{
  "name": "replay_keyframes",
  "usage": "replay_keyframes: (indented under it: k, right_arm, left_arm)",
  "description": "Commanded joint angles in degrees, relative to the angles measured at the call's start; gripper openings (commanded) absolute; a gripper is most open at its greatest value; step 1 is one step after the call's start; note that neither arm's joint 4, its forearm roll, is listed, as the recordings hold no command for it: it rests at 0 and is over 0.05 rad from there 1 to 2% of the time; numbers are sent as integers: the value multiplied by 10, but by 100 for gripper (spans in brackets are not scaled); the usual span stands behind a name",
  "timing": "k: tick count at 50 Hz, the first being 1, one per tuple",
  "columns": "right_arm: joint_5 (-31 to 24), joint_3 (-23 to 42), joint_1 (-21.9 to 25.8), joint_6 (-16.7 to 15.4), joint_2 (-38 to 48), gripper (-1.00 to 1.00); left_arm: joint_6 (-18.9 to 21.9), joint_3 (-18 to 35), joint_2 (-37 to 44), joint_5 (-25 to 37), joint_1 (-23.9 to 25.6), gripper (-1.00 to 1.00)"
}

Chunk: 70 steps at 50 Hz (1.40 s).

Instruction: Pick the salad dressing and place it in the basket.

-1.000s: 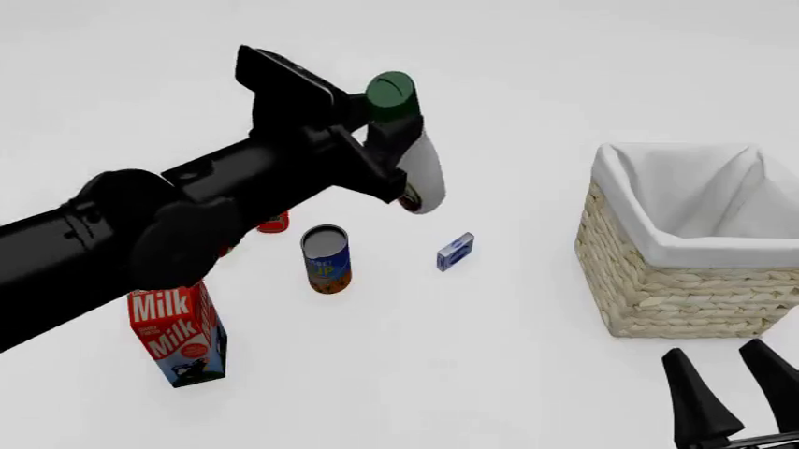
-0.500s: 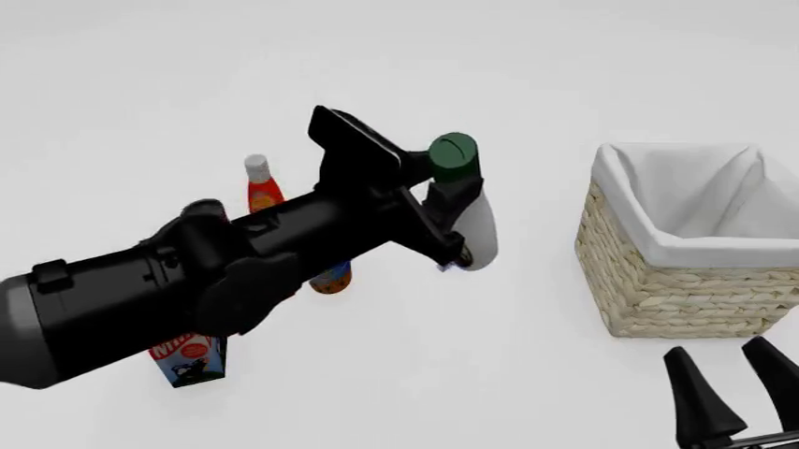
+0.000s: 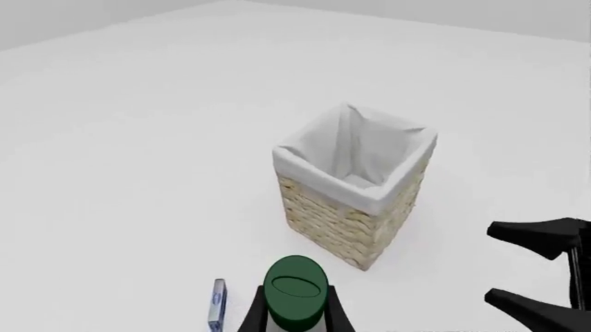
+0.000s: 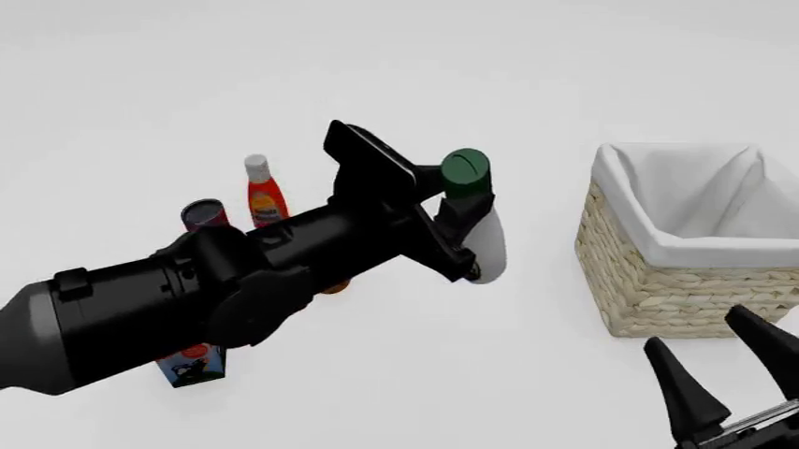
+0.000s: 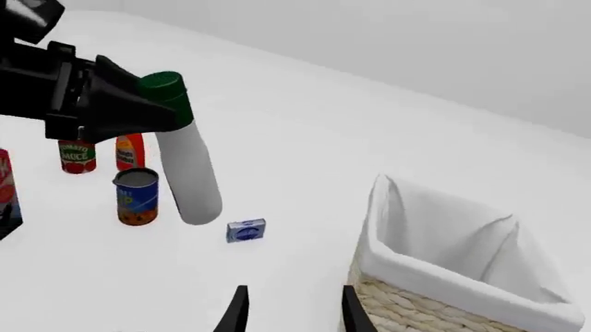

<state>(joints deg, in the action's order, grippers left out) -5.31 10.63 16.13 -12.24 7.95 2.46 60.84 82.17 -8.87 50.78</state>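
Observation:
The salad dressing (image 4: 488, 245), a white bottle with a dark green cap, hangs tilted in the air, held near its neck by my left gripper (image 4: 456, 217), which is shut on it. It is left of the basket (image 4: 680, 285), a straw wicker square with white lining, and not over it. In the left wrist view the green cap (image 3: 295, 290) sits between the fingers, with the basket (image 3: 356, 221) ahead. The right wrist view shows the bottle (image 5: 189, 176) lifted above the table. My right gripper (image 4: 731, 374) is open and empty, low in front of the basket.
A red bottle with a white cap (image 4: 262, 198), a can (image 4: 204, 215) and a milk carton (image 4: 194, 365) stand at the left, partly behind my left arm. A blue-labelled can (image 5: 137, 197) stands left of the bottle, and a small blue box (image 5: 246, 230) lies behind the bottle.
My left arm has carried the salad dressing to the right, toward the basket. My right gripper has shifted a little and turned.

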Motion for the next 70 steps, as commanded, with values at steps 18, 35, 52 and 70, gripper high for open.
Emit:
replay_keyframes:
  k: [18,35,52,70]
  right_arm:
    - [160,53,125,-104,201,100]
    - [233,65,170,-118,275,100]
    - [283,68,194,-113,316,100]
    - [347,59,202,-113,367,100]
  left_arm:
    - [3,11,1,14,17,-100]
    - [-2,23,7,29,31,-100]
    - [-4,26,-3,40,37,-100]
    - [-14,23,-15,45,47,-100]
